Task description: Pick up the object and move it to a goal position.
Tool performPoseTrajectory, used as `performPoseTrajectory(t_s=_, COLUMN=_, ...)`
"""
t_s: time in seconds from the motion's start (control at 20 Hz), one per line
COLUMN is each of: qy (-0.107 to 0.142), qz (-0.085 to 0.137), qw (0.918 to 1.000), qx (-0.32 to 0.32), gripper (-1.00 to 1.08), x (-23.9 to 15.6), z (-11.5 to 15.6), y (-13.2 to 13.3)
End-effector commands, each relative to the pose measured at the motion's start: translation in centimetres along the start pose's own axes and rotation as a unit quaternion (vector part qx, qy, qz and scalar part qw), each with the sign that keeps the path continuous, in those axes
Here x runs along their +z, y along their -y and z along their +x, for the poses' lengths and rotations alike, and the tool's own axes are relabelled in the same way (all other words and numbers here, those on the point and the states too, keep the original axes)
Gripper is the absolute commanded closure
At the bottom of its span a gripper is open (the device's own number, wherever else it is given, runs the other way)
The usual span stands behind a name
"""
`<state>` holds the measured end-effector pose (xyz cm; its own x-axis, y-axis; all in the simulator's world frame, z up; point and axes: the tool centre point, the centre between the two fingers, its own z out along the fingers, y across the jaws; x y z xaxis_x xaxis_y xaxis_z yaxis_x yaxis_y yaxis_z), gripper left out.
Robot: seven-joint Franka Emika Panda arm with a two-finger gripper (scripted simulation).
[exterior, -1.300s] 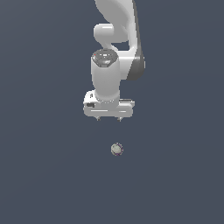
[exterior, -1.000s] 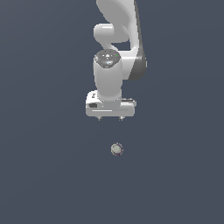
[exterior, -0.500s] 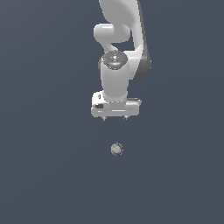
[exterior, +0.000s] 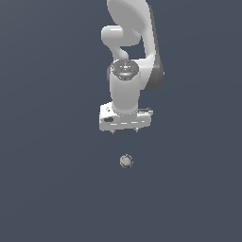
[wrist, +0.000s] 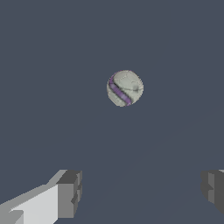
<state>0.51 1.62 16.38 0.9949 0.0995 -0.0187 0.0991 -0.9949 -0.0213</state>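
The gripper [exterior: 125,131] hangs a little above the centre of the exterior view, pointing down, its white hand body square to the camera and only two short finger stubs peeking out beneath it. In the wrist view the fingertips [wrist: 69,194] sit at the lower corners of the frame, one at lower left and one at lower right, spread wide apart with nothing but bare grey floor between them; the pincer is released and carries nothing.

Outward from there, the ball [exterior: 125,161] lies on the flat dark grey floor [exterior: 52,189] below the gripper in the exterior view, almost in line with the hand's midline and clearly apart from it. In the wrist view the same ball [wrist: 125,88], pale grey-white with a purple band across it, sits above the centre of the frame, beyond the line joining the two fingertips and not between them.

That is the relation the coming move appears to turn on: the ball looks centred between the fingers across their opening direction, but offset ahead of them. Being round, it offers no long axis to align with, so wrist rotation seems not to matter. My reading is that the approach step is under way, with a forward shift and a descent needed before closing.
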Motion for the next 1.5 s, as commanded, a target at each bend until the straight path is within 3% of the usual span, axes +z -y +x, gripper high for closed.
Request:
performPoseTrajectory(t_s=0.0, qy=0.000, qz=-0.001, qw=0.9998, qx=-0.020, gripper=-0.92, x=0.4, z=0.6, y=0.0)
performPoseTrajectory(t_s=0.4, qy=-0.002, qz=-0.007, qw=0.9933, qx=-0.116, gripper=-0.92, x=2.5, z=3.5, y=0.0)
performPoseTrajectory(t_s=1.05, qy=-0.005, qz=-0.012, qw=0.9631, qx=-0.269, gripper=-0.92, x=6.5, z=7.9, y=0.0)
performPoseTrajectory(t_s=1.45, qy=-0.006, qz=-0.013, qw=0.9531, qx=-0.302, gripper=-0.92, x=7.5, z=8.7, y=0.0)
